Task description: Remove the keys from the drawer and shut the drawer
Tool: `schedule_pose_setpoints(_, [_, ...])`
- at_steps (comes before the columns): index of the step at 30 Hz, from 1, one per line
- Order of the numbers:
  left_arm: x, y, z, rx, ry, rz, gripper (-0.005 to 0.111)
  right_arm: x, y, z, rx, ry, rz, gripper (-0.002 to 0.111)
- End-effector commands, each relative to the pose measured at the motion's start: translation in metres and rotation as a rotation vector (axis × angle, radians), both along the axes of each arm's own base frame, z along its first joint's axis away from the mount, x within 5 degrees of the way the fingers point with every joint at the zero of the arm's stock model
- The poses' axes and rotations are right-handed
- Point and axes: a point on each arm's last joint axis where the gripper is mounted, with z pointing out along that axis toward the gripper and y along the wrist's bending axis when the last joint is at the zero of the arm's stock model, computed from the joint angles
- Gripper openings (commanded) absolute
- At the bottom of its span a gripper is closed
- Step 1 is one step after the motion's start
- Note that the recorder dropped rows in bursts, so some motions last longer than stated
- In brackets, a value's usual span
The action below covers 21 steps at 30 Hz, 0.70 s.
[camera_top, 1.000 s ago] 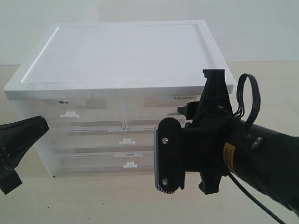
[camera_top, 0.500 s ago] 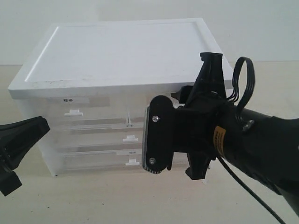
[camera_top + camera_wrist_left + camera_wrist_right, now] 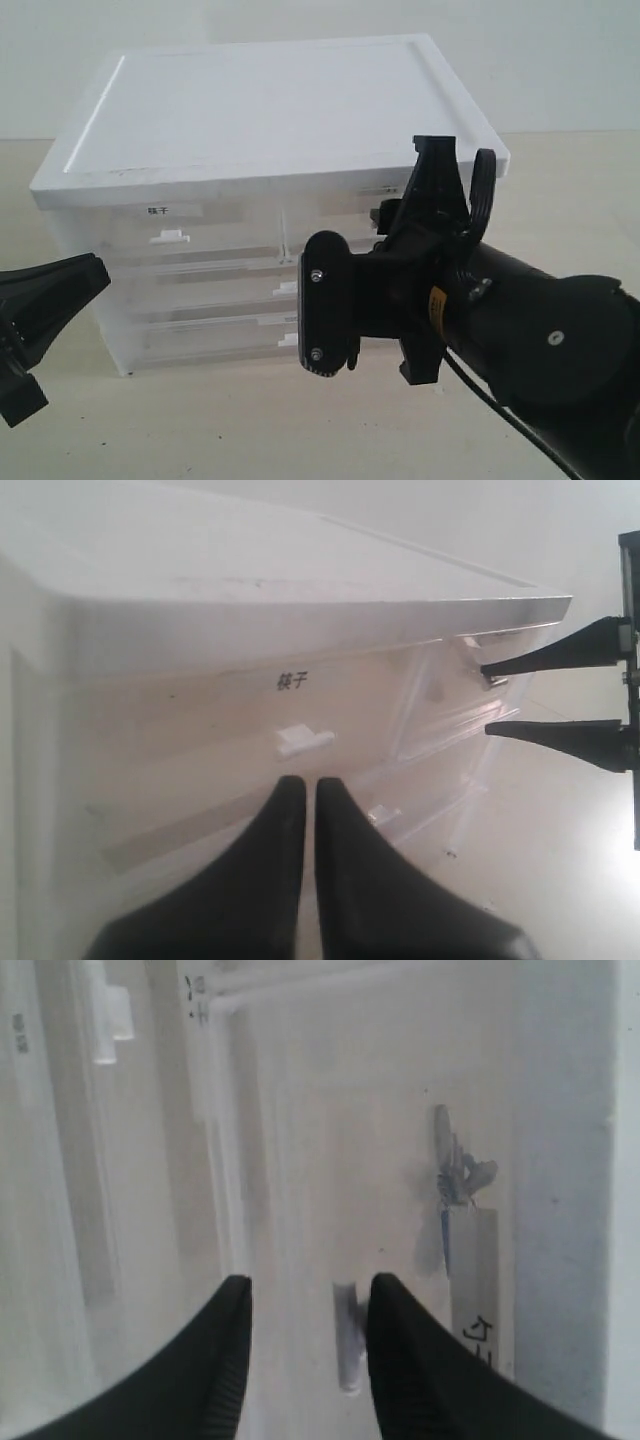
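Translucent plastic fills the space directly ahead of the right gripper (image 3: 310, 1285): this is the front of the half-width translucent plastic drawer (image 3: 400, 1140), which carries a faint, thin-lettered paper label (image 3: 478, 1305). The gripper's two black fingers (image 3: 230, 1360) are spread apart. The drawer's small white tab handle (image 3: 347, 1335) stands in the gap between them, closer to one finger than to the other, and no contact can be made out on either side. Beyond the fingertips, behind the drawer front and blurred by it, lies the small bunch of silver metal keys (image 3: 455, 1180) with a hint of blue, so it is inside the drawer and off to one side of the handle. The pictures do not show whether the drawer is pulled out at all. The drawer sits in the top row of a white plastic drawer cabinet (image 3: 270, 100) on a beige tabletop (image 3: 200, 420). The left gripper (image 3: 305, 785) has its black fingers pressed together, leaving only a thin slit. It hangs clear of the cabinet front, touching nothing. Ahead of its tips is the other half-width translucent drawer (image 3: 200, 730), with a bold two-character label and its own white tab.
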Motion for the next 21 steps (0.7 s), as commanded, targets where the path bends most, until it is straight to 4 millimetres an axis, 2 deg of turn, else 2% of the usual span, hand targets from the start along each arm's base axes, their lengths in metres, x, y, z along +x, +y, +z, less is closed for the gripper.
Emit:
schedule_pose_setpoints(1, [0.0005, -0.0002, 0.0015, -0.015, -0.006, -0.005, 0.005, 0.0052, -0.0027, -0.0004, -0.022, -0.04, -0.062, 0.034])
schedule_pose_setpoints(11, [0.0004, -0.0004, 0.0022, -0.02, -0.012, -0.008, 0.005, 0.0069, -0.0061, 0.0026, -0.001, -0.067, -0.11, 0.033])
schedule_pose_setpoints(13, [0.0004, -0.0004, 0.0022, -0.02, -0.012, -0.008, 0.005, 0.0069, -0.0061, 0.0026, 0.014, -0.063, -0.117, 0.023])
schedule_pose_setpoints(16, [0.0004, -0.0004, 0.0022, -0.02, -0.012, -0.008, 0.005, 0.0069, -0.0061, 0.0026, 0.016, -0.062, -0.118, 0.0])
schedule_pose_setpoints(21, [0.0004, -0.0003, 0.0019, -0.018, -0.009, -0.007, 0.005, 0.0064, -0.0061, 0.0032, 0.021, -0.068, -0.124, 0.0])
